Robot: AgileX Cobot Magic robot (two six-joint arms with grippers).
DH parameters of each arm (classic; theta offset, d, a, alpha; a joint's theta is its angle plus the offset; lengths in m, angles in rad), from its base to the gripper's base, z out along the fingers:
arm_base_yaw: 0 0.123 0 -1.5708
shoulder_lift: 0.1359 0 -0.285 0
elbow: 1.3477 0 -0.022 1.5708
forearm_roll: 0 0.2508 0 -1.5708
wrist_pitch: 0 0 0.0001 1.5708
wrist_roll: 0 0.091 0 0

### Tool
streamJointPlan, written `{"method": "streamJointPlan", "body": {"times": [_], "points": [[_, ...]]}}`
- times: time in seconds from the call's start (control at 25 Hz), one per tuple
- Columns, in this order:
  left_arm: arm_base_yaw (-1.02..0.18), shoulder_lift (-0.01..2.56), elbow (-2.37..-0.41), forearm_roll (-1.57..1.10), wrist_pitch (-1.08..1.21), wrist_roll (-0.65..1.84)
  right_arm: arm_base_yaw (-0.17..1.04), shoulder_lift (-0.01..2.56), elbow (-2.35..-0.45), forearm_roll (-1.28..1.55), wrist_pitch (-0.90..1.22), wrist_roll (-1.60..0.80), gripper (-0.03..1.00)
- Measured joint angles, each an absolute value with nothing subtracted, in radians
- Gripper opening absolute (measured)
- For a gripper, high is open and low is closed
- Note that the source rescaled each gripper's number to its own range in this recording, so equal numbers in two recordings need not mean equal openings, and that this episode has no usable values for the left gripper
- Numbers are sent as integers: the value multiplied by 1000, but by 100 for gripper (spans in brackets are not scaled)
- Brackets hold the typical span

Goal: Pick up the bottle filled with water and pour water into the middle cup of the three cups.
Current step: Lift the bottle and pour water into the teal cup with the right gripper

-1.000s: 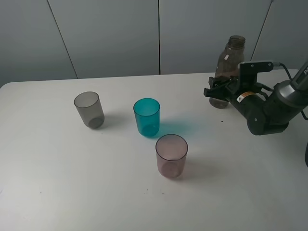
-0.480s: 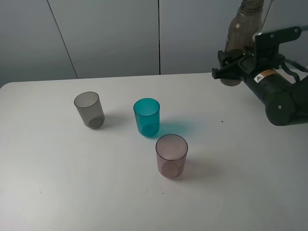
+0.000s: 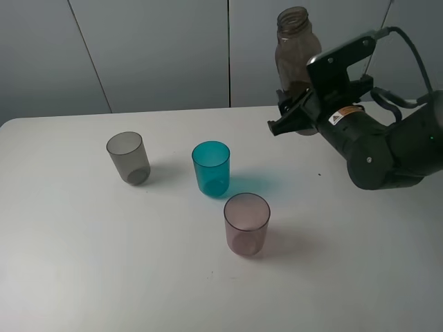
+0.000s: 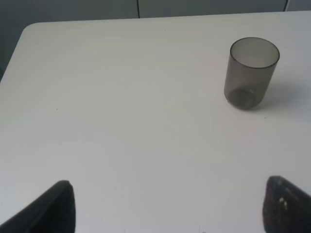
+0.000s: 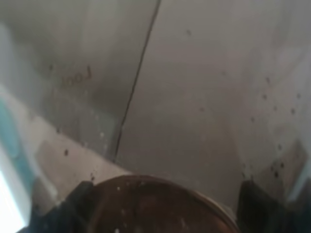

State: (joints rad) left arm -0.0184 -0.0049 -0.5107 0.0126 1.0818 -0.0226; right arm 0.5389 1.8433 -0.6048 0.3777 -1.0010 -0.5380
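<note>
Bottle [image 3: 296, 55] stood upright, clamped near its base in the right claw [image 3: 292, 116], well apart from the teal cup [image 3: 211, 168]. Left claw [image 4: 167, 208] gaped wide over the bench [image 4: 121, 121], empty.

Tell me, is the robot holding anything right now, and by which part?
The right gripper grips the smoky brown bottle around its lower body. The left gripper is open and empty.

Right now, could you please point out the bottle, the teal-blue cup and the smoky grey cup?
bottle [image 3: 296, 55]: exterior high view, upper body just below the neck.
teal-blue cup [image 3: 211, 173]: exterior high view, middle of its side wall.
smoky grey cup [image 4: 250, 73]: left wrist view, middle of its side wall.
</note>
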Motion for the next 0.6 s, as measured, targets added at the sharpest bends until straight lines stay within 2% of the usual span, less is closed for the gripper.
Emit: {"method": "streamJointPlan", "body": {"times": [0.24, 0.6], "points": [[-18, -5, -511, 13, 1082, -23, 615, 1843, -613, 528, -926, -829, 0], [-18, -5, -511, 13, 1082, -23, 627, 1843, -629, 595, -869, -1189, 0]]}}
